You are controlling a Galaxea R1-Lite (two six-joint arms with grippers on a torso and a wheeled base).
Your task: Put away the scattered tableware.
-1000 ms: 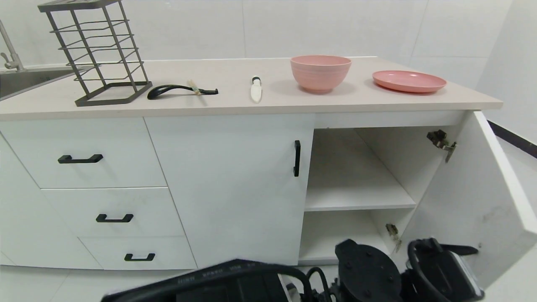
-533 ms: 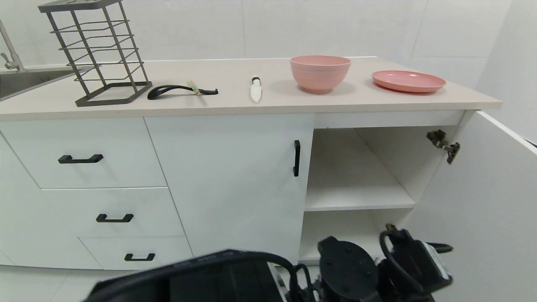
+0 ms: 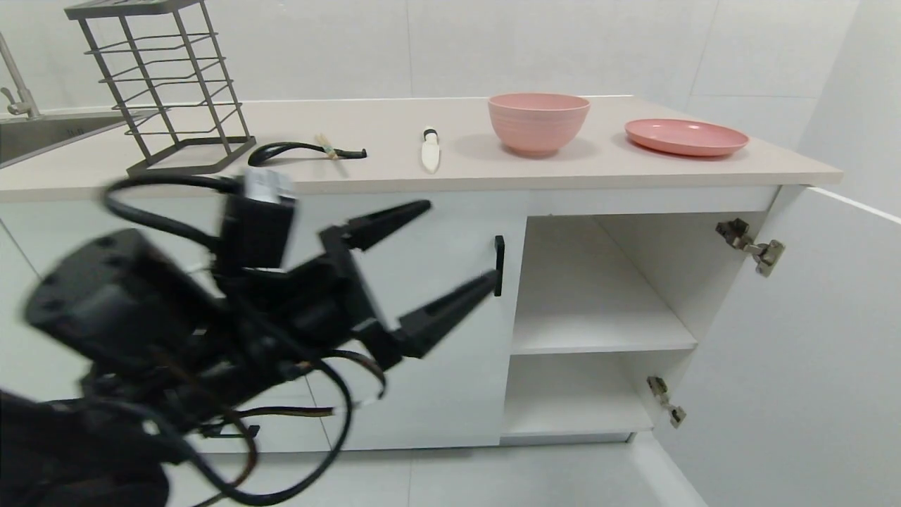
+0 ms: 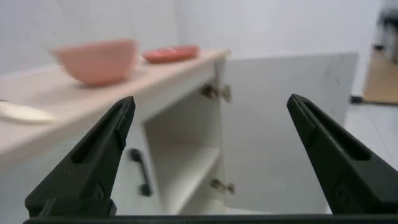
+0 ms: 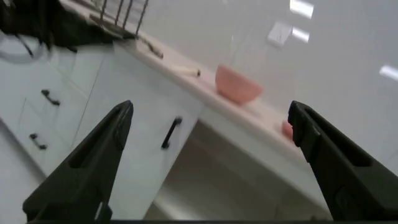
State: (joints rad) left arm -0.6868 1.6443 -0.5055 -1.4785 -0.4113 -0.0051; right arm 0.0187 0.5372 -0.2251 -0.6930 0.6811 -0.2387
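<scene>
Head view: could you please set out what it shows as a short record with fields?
tableware: black spoon, white knife, pink bowl, pink plate, apart in a row on the counter
rack: wire rack at the counter's left end
doors: right door open, left door shut
left gripper: fingers open, before the shut door
right gripper: fingers open
</scene>
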